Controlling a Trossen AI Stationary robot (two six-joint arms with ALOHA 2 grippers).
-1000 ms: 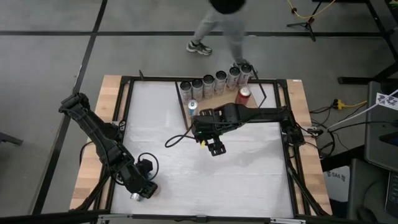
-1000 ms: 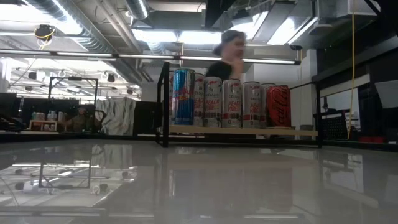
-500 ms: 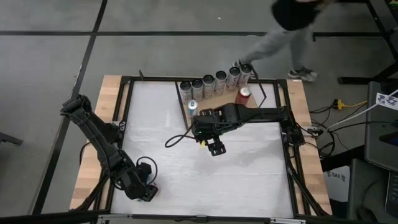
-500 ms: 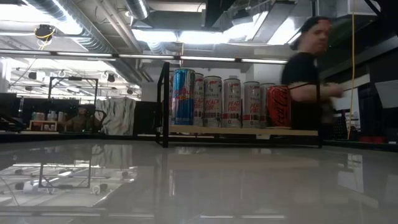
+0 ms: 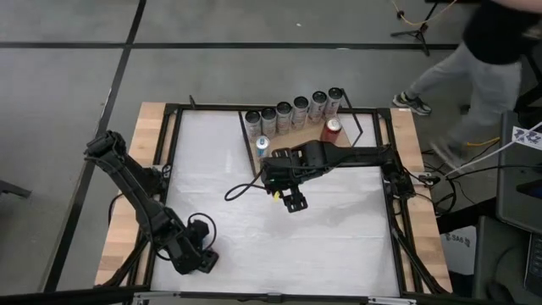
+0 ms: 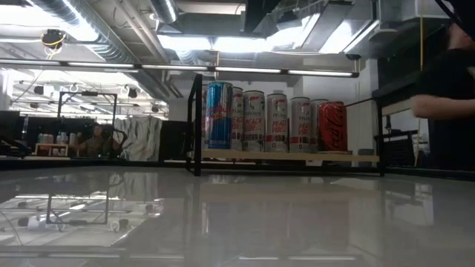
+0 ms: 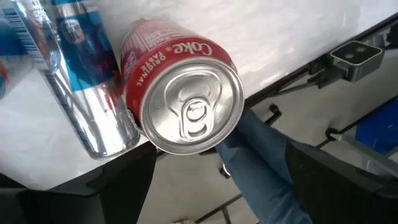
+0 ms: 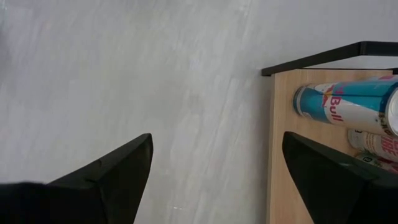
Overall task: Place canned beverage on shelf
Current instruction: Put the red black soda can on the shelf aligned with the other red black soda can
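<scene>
The shelf is a light-brown board in a black wire frame at the table's far edge. A row of silver cans, a blue can and a red can stand on it. All of these also show in the low view. My left gripper is open at the table's near left. It hangs over a red Coke can that stands upright beside a tall blue-and-silver can. Its fingers stand apart on either side of the Coke can's top. My right gripper is open and empty above mid-table, near the shelf's front.
The black table frame runs around the white top. A cable lies by my right arm. A person walks beyond the table's far right corner and also shows in the low view. A table-edge camera mount stands near the two cans.
My left arm has shifted a little toward the table's near edge, settling over the cans at the near left. My right arm has kept still. The person behind the shelf has walked off toward the right.
</scene>
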